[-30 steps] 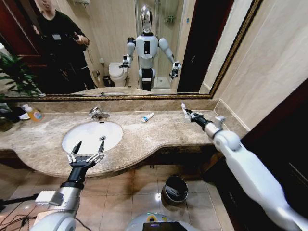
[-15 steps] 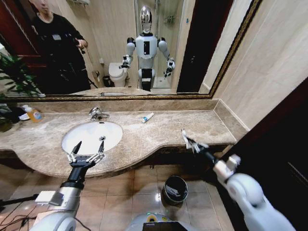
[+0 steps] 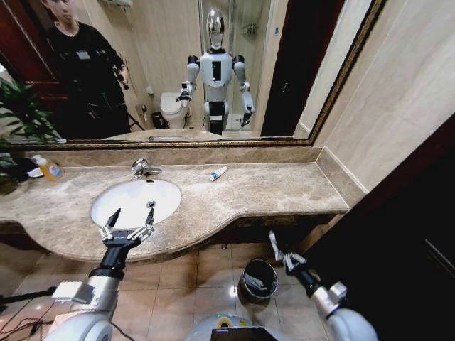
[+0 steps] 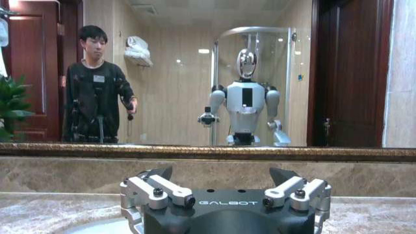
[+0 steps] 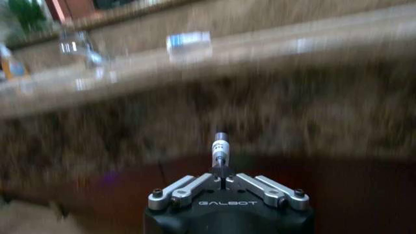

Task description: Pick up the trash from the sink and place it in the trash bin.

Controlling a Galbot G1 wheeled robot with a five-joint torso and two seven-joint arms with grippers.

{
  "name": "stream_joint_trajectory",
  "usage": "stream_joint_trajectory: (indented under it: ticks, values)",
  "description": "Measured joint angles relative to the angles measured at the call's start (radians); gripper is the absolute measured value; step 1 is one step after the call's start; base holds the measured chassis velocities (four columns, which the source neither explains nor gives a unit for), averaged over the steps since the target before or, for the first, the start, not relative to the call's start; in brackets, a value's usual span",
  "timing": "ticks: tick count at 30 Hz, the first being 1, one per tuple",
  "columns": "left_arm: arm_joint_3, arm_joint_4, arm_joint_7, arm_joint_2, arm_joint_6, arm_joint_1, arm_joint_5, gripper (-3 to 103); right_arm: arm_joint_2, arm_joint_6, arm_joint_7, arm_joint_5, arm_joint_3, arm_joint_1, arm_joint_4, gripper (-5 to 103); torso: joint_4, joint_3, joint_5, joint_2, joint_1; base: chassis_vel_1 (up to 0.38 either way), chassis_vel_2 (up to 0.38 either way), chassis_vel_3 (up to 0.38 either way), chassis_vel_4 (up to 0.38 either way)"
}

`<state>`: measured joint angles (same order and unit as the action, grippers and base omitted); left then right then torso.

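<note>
My right gripper (image 3: pixel 283 258) hangs below the counter's front edge, just right of and above the trash bin (image 3: pixel 259 278), a dark round bin on the floor tiles. It is shut on a thin white tube (image 3: pixel 273 244); the right wrist view shows that tube (image 5: pixel 219 146) sticking up out of the closed right gripper (image 5: pixel 224 178). My left gripper (image 3: pixel 126 229) is open and holds nothing, over the front rim of the white oval sink (image 3: pixel 135 201); its spread fingers (image 4: pixel 159 174) face the mirror. Another white tube (image 3: pixel 218 173) lies on the counter to the right of the basin.
A chrome faucet (image 3: pixel 144 168) stands behind the sink, and a bottle of orange liquid (image 3: pixel 48 168) sits at the counter's far left beside a plant (image 3: pixel 21 106). The beige marble counter (image 3: pixel 270 192) runs right to the wall. A dark cabinet (image 3: pixel 398 234) stands on the right.
My right arm has swung down from the counter's right end to below its front edge, near the bin, carrying the white tube. The left arm has not moved.
</note>
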<state>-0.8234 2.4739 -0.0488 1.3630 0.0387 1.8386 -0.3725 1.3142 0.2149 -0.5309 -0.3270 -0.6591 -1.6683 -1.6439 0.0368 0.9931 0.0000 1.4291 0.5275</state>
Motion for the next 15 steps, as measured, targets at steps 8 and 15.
stream_joint_trajectory:
  ticks: [8,15]
  values:
    - [0.000,0.000,0.000,0.000,0.000,0.000,0.000,100,0.052,0.025,0.088,0.127,0.073,0.110,0.209,0,0.0000,0.000,-0.0002,0.000,0.000,0.000,0.000,0.000,0.000]
    - [0.000,0.000,0.000,0.000,0.000,0.000,0.000,100,0.071,0.051,0.270,0.203,0.157,0.224,0.372,0,0.0001,0.000,-0.0004,0.000,0.000,0.000,0.000,0.000,0.000]
